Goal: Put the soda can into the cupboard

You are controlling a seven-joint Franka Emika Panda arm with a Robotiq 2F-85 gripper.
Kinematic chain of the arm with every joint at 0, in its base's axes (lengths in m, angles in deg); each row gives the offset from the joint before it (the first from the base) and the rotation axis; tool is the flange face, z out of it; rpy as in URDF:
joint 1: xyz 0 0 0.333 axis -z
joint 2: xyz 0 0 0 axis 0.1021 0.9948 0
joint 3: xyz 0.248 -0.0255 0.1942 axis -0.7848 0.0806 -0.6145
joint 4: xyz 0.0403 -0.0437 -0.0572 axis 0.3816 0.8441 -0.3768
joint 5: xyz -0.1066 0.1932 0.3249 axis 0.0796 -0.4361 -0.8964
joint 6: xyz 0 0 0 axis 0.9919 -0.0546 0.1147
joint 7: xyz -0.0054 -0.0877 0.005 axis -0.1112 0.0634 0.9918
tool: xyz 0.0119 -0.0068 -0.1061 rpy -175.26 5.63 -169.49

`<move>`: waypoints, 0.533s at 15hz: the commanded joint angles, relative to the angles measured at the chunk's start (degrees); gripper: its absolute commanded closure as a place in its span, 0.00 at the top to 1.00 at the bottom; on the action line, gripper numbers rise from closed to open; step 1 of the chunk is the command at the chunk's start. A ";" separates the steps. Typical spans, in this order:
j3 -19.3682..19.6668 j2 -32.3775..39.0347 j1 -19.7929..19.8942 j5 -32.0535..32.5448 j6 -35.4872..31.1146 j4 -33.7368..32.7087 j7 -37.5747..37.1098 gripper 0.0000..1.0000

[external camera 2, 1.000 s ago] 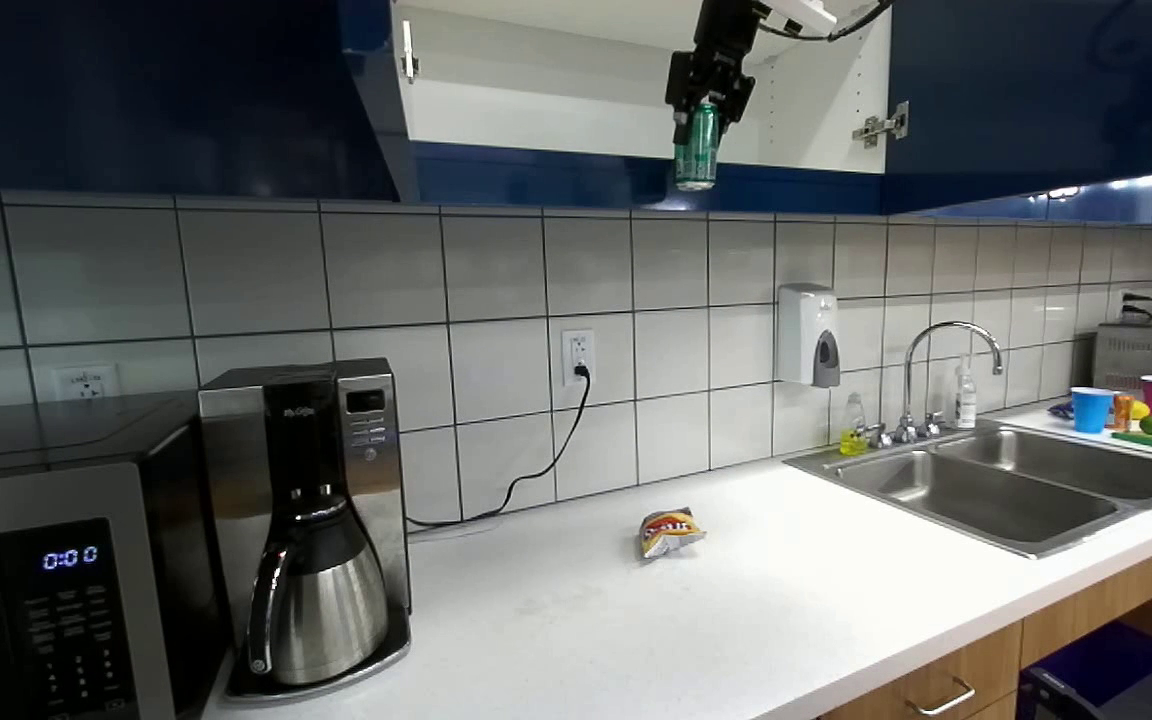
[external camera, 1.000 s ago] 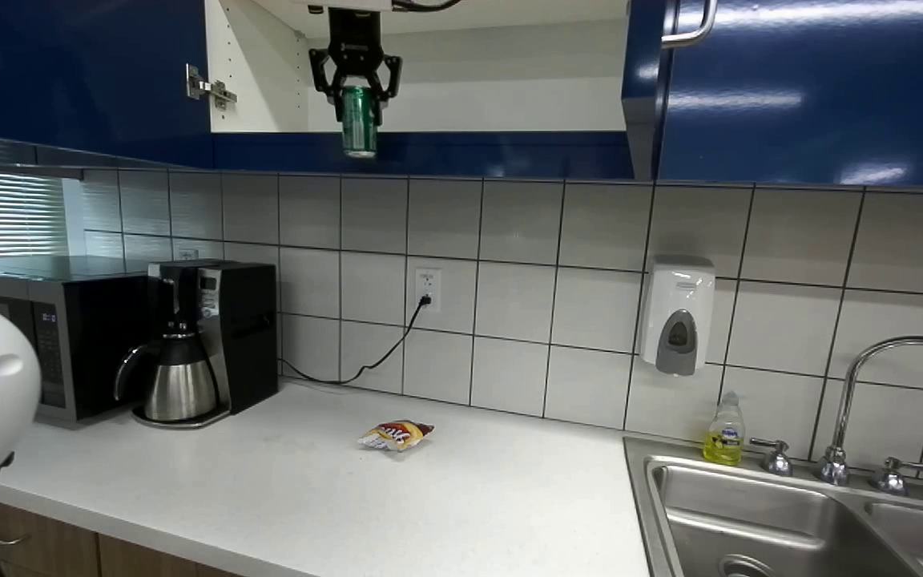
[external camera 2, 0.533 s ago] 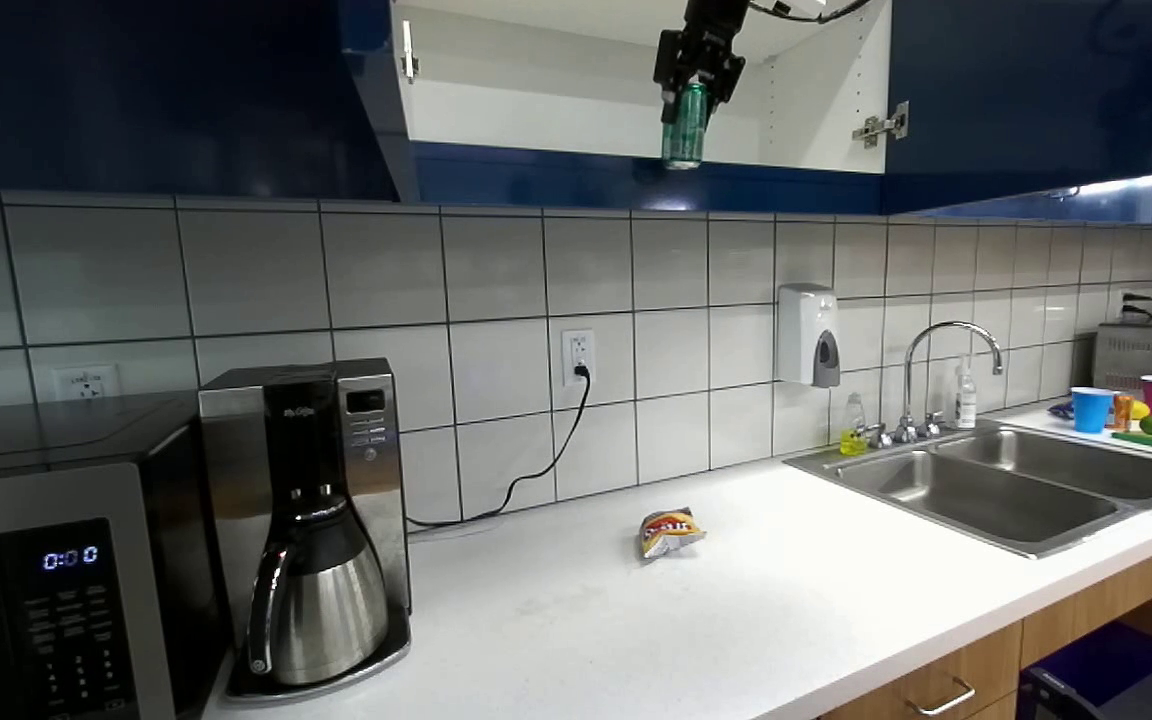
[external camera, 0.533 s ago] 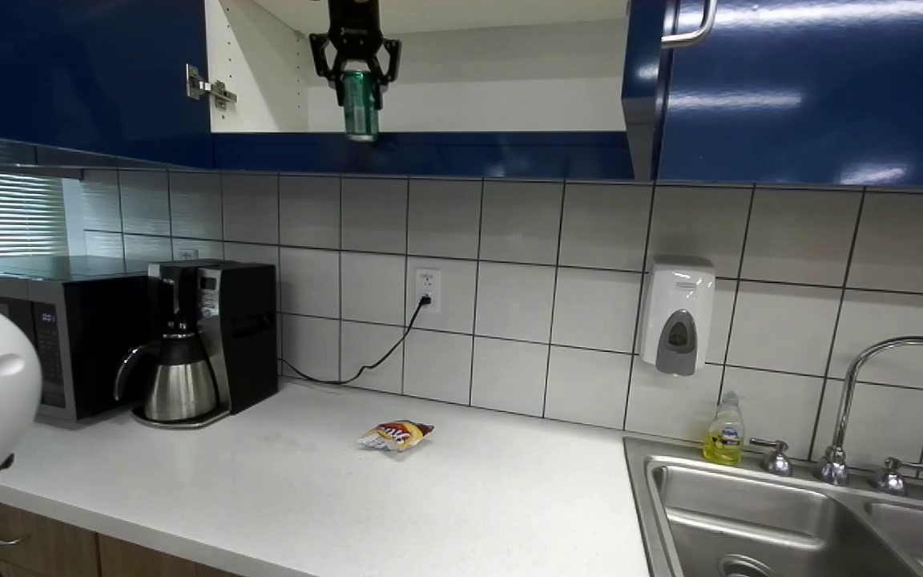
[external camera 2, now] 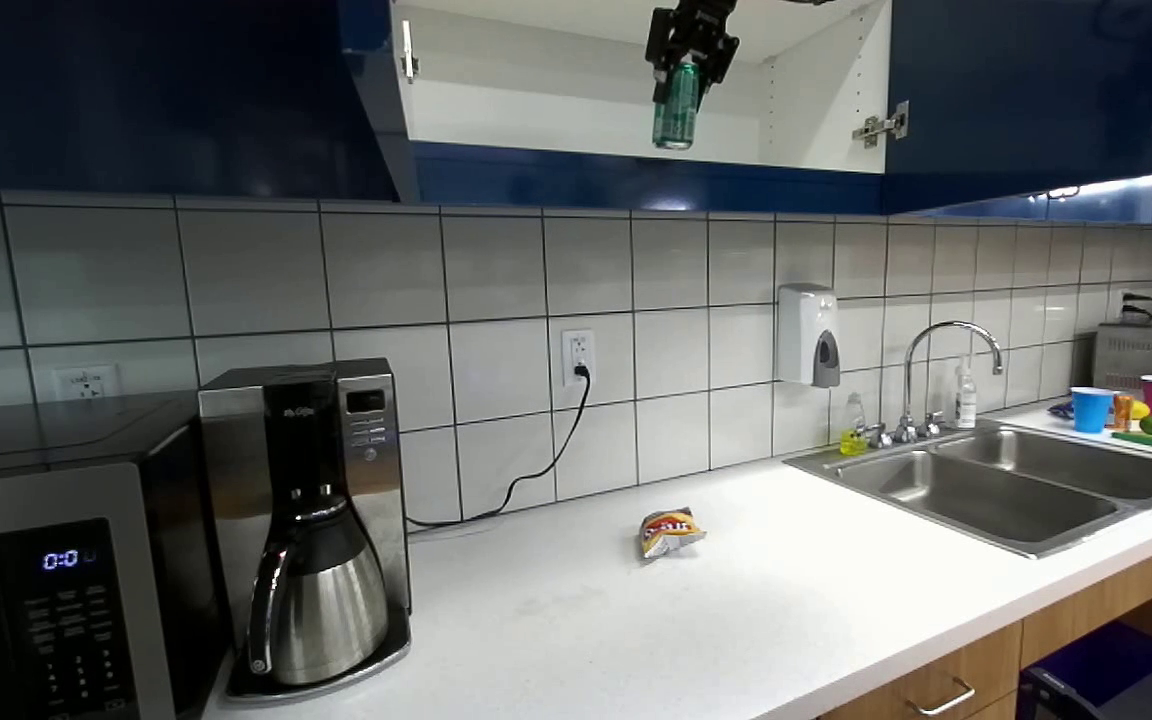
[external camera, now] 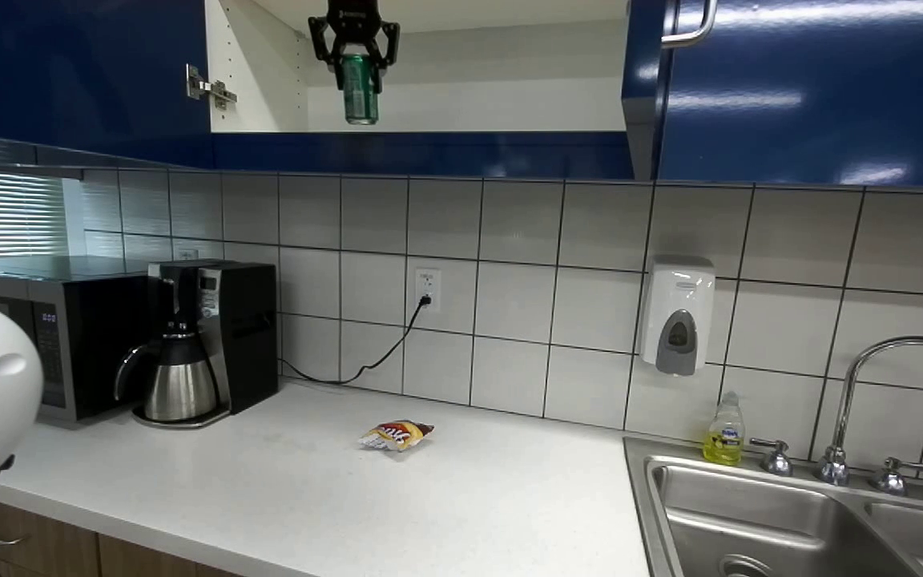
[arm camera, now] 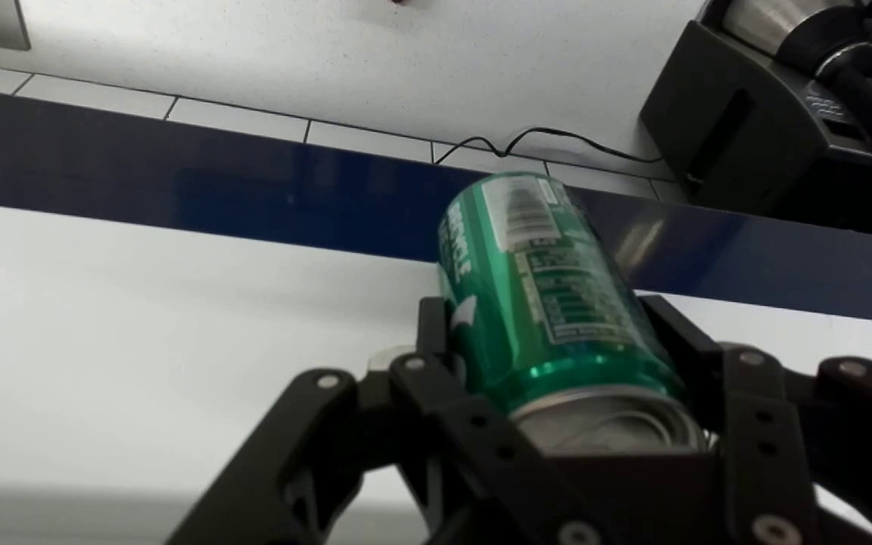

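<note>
The green soda can hangs upright in my gripper, bottom end down, in both exterior views. My gripper has its black fingers closed on the upper sides of the can. In the wrist view the fingers press both sides of the can, silvery top toward the palm. The open cupboard with its pale interior lies behind the can; it also shows in an exterior view. The can's bottom appears just above the blue lower edge. How deep it is inside, I cannot tell.
The cupboard's blue lower rail and an open blue door border the opening. Below, a snack bag lies on the white counter. A coffee maker, microwave and sink stand along the wall.
My gripper has risen with the can still held. The can's bottom has gone from in front of the blue lower rail to above it. It also shifted slightly left in an exterior view.
</note>
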 commanded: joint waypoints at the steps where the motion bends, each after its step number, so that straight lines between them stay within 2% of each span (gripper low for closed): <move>1: -0.32 3.73 -0.31 1.11 3.12 -7.15 -2.72 0.39; 8: -0.09 9.63 -0.49 1.32 7.13 -16.48 -4.90 0.39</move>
